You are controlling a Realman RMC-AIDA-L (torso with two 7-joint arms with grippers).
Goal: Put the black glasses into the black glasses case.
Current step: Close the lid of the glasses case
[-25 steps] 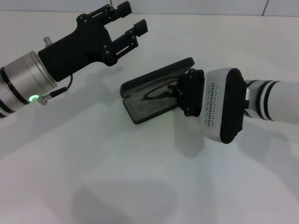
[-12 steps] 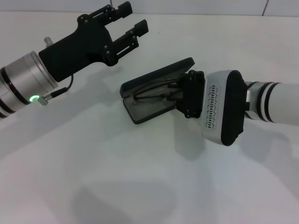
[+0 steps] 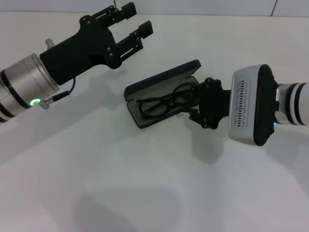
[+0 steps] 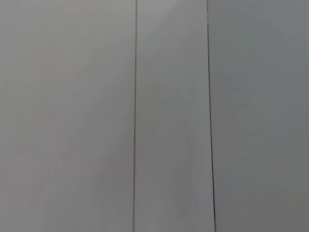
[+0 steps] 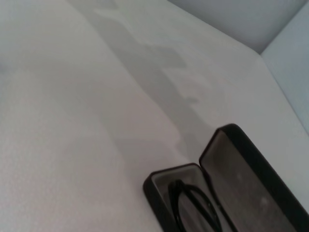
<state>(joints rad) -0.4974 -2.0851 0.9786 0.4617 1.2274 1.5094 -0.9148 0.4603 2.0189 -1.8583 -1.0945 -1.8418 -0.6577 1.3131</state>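
White table (image 3: 145,183), pale wall panels (image 4: 72,116)

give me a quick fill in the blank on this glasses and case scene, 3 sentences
1. The black glasses lie ____ the black glasses case.
2. The case's lid stands ____.
3. The left tool hovers above the table with its fingers ____, while the right tool sits beside the case.

Missing words: inside; open; open
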